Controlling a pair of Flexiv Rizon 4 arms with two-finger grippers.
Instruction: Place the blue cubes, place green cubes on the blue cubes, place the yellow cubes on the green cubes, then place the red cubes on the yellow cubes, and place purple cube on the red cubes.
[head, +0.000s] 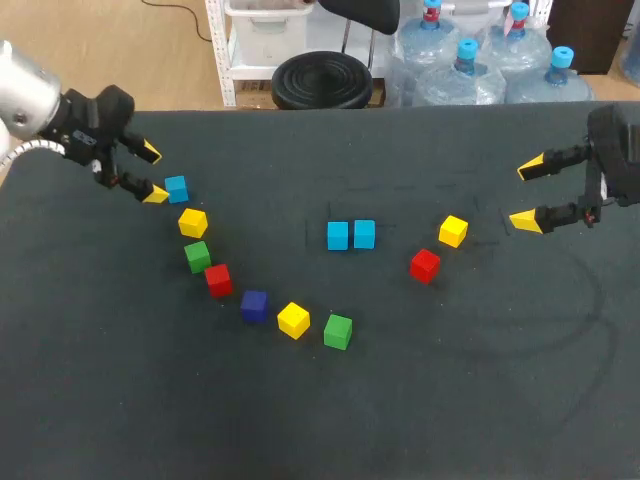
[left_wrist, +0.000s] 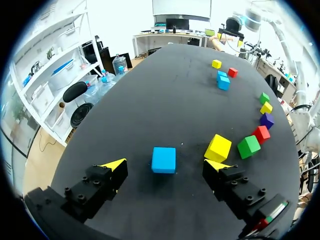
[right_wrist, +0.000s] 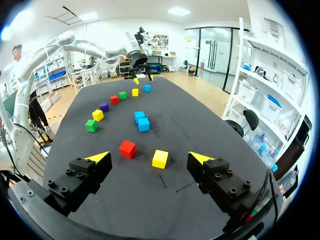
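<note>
One blue cube (left_wrist: 164, 160) just ahead of left pincer (left_wrist: 166, 165), between its spread tips; right pincer (right_wrist: 149, 157) released, yellow cube (right_wrist: 160, 159) ahead.

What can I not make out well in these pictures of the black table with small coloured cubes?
1. Left wrist view: of the two small light blue cubes side by side, the nearer hides part of the farther.
2. Right wrist view: the left gripper is too far and small to show whether it touches the lone blue cube.
3. Head view: the picture's edges cut off the left arm and right arm.
</note>
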